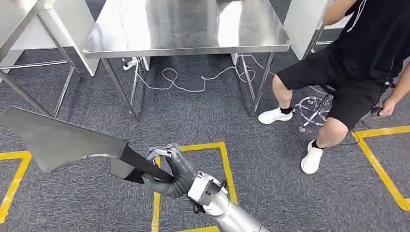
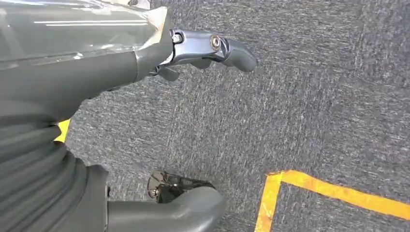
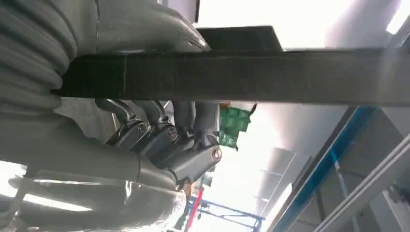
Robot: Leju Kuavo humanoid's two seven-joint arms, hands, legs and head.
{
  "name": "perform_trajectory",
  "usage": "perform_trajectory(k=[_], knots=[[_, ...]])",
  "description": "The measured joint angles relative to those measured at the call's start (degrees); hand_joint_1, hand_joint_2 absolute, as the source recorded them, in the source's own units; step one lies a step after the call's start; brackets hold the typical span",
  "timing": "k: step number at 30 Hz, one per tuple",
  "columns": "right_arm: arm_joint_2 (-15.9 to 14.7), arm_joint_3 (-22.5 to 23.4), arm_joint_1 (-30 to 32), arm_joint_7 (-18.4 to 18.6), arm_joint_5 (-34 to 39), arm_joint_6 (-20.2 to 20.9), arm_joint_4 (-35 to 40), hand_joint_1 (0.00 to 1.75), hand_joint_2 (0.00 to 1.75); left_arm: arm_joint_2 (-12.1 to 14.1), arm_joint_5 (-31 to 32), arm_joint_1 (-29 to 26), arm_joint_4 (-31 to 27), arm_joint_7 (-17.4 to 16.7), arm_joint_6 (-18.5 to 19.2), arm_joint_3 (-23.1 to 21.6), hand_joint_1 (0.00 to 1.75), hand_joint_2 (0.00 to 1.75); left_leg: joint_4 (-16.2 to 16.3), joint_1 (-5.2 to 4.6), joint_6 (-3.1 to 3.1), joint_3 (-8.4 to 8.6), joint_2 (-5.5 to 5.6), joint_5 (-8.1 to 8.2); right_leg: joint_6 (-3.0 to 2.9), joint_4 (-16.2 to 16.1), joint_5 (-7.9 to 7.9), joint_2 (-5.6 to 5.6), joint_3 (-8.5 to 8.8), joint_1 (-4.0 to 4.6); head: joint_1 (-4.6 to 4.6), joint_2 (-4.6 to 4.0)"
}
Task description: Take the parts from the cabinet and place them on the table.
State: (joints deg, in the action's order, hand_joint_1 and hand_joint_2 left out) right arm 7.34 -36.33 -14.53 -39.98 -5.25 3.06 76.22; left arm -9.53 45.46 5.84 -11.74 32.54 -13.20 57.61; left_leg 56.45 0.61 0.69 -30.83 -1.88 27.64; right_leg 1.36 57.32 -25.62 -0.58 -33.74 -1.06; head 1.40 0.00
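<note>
My right hand [image 1: 171, 171] grips a large dark grey part [image 1: 63, 140] by its bar end. The part's wide flat plate reaches out to the left, above the carpet. In the right wrist view the dark bar [image 3: 266, 75] crosses the picture, with the fingers [image 3: 159, 140] curled under it. A steel table [image 1: 183, 29] stands ahead at the far side of the carpet, its top bare. My left hand [image 2: 96, 77] hangs over the carpet with its fingers [image 2: 212, 48] and thumb [image 2: 179, 210] apart and nothing in it.
A person [image 1: 358, 58] in black sits on a stool [image 1: 314, 108] right of the table, legs stretched onto the carpet. White cables [image 1: 193, 82] lie under the table. Yellow tape lines [image 1: 225, 164] mark the floor. A metal frame with white panels [image 1: 72, 19] stands at far left.
</note>
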Motion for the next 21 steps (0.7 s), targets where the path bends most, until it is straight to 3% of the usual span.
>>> perform_trajectory(k=[1, 2, 3, 4, 6, 7, 8, 9, 11, 12, 13, 15, 16, 17, 18, 19, 21], knots=[[0.0, 0.0, 0.0, 0.0, 0.0, 0.0, 0.0, 1.75, 1.75, 0.0, 0.0, 0.0, 0.0, 0.0, 0.0, 0.0, 0.00, 1.75, -0.2, 0.15, -0.32, 0.15, -0.16, 0.05, -0.34, 0.0, -0.15, 0.20, 0.00, 0.21, 0.04, 0.00], [0.1, 0.0, 0.0, 0.0, -0.1, 0.0, 0.1, 1.75, 1.75, 0.0, 0.0, 0.1, 0.0, 0.0, 0.0, 0.0, 0.00, 1.75, 0.1, 0.48, -0.80, 0.21, -0.19, 0.56, -0.98, -0.4, -0.02, 0.55, 0.62, -0.65, 0.02, 0.00], [0.2, 0.0, 0.0, 0.0, -0.1, 0.0, 0.1, 1.75, 1.75, 0.1, 0.0, 0.1, 0.0, 0.0, 0.0, 0.0, 0.00, 1.75, 1.6, 0.56, -1.03, -0.09, 0.52, 1.32, -1.34, -0.4, -0.25, 0.64, 1.01, -0.58, -0.05, 0.00], [0.4, 0.0, -0.1, 0.0, 0.0, 0.0, 0.1, 1.75, 1.75, 0.1, 0.0, 0.1, 0.0, 0.0, 0.0, 0.0, 0.00, 1.75, 5.1, 0.61, -1.20, -1.87, 1.13, 3.14, -1.88, -0.4, -0.45, 0.63, 1.29, -0.59, -0.18, 0.00], [0.5, 0.0, 0.0, 0.0, -0.1, 0.0, 0.1, 1.75, 1.75, 0.1, 0.0, 0.0, 0.0, 0.0, 0.0, 0.0, 0.00, 1.75, 14.6, 0.64, -1.62, -7.36, 1.53, 6.97, -2.46, -0.4, -0.87, 0.75, 1.66, -0.38, -0.18, 0.00], [0.5, 0.0, 0.1, 0.0, -0.1, 0.0, 0.0, 1.75, 1.75, 0.1, 0.0, -0.1, 0.0, 0.0, 0.0, 0.0, 0.00, 1.75, 18.4, 0.67, -1.72, -10.10, 1.52, 7.51, -2.67, -0.4, -1.11, 0.98, 1.89, -0.23, -0.15, 0.00], [0.5, 0.0, 0.2, 0.0, -0.1, 0.0, 0.0, 1.75, 1.75, 0.1, 0.0, -0.2, 0.0, 0.0, 0.0, 0.0, 0.00, 1.75, 19.0, 0.68, -1.65, -11.31, 1.53, 6.44, -2.56, -0.4, -1.42, 1.24, 2.19, -0.19, -0.15, 0.00], [0.5, 0.0, 0.2, 0.0, -0.1, 0.0, 0.0, 1.75, 1.75, 0.2, 0.0, -0.2, 0.0, 0.0, 0.0, 0.0, 0.00, 1.75, 16.8, 0.67, -1.46, -11.01, 1.52, 4.06, -2.43, -0.4, -1.74, 1.49, 2.65, -0.17, -0.18, 0.00], [0.5, 0.0, 0.2, 0.0, -0.1, 0.0, 0.0, 1.75, 1.75, 0.2, 0.0, -0.2, 0.0, 0.0, 0.0, 0.0, 0.00, 1.75, 7.1, 0.67, -0.91, -7.13, 1.58, -2.40, -2.09, -0.4, -2.58, 1.82, 3.96, -0.16, -0.18, 0.00], [0.6, 0.0, 0.2, 0.0, -0.1, 0.0, 0.0, 1.75, 1.75, 0.2, 0.0, -0.2, 0.0, 0.0, 0.0, 0.0, 0.00, 1.75, 2.5, 0.65, -0.44, -5.18, 1.89, -4.56, -1.88, -0.5, -3.00, 1.87, 4.18, -0.16, -0.11, 0.00], [0.7, 0.0, 0.1, 0.0, -0.1, 0.0, 0.1, 1.75, 1.75, 0.2, 0.0, -0.1, 0.0, 0.0, 0.0, 0.0, 0.00, 1.75, 1.4, 0.27, -0.12, -4.33, 2.13, -3.12, -1.32, -0.4, -3.45, 1.94, 4.46, 0.53, -0.11, 0.00], [0.7, 0.0, 0.2, 0.0, -0.1, 0.0, 0.1, 1.75, 1.75, 0.2, 0.0, -0.1, 0.0, 0.2, 0.0, 0.0, 0.00, 1.75, 1.1, -0.08, 0.62, -4.47, 2.12, -2.82, -0.61, -0.9, -3.28, 2.08, 4.76, 0.18, -0.13, 0.00], [0.7, 0.0, 0.2, 0.0, -0.1, 0.0, 0.1, 1.75, 1.75, 0.2, 0.0, -0.1, 0.0, 0.2, 0.0, 0.0, 0.00, 1.75, 0.7, -0.16, 1.12, -4.32, 2.05, -2.71, 0.05, -0.1, -2.69, 2.08, 5.03, 0.58, -0.09, 0.00], [0.8, 0.0, 0.2, 0.0, -0.1, -0.1, 0.1, 1.75, 1.75, 0.2, 0.0, -0.1, 0.0, 0.2, 0.0, 0.0, 0.00, 1.75, 0.3, -0.01, 1.69, -3.36, 2.21, -2.80, 0.29, -0.1, -2.73, 2.06, 5.33, 0.67, -0.09, 0.00], [0.7, 0.0, 0.2, 0.0, -0.2, -0.2, 0.1, 1.75, 1.75, 0.1, 0.0, -0.1, 0.0, 0.3, 0.0, 0.0, 0.00, 1.75, -0.4, 0.22, 2.05, -2.31, 2.04, -2.86, 0.25, 0.9, -3.87, 1.72, 4.70, 0.50, 0.09, 0.00], [0.7, 0.0, 0.0, 0.0, -0.2, -0.3, 0.1, 1.75, 1.75, 0.1, 0.0, -0.1, 0.0, 0.4, 0.0, 0.0, 0.00, 1.75, -0.6, 0.18, 2.30, -1.85, 2.08, -2.73, -0.06, 3.8, -5.17, 1.48, 3.42, 0.53, 0.11, 0.00], [0.6, 0.0, 0.1, 0.0, -0.5, -0.4, 0.1, 1.75, 1.75, 0.2, 0.0, -0.1, 0.0, 0.5, 0.1, 0.0, 0.00, 1.75, -0.6, 0.10, 2.68, -1.62, 2.05, -2.28, -0.15, 12.9, -8.31, 1.38, -2.43, 0.38, 0.15, 0.00]])
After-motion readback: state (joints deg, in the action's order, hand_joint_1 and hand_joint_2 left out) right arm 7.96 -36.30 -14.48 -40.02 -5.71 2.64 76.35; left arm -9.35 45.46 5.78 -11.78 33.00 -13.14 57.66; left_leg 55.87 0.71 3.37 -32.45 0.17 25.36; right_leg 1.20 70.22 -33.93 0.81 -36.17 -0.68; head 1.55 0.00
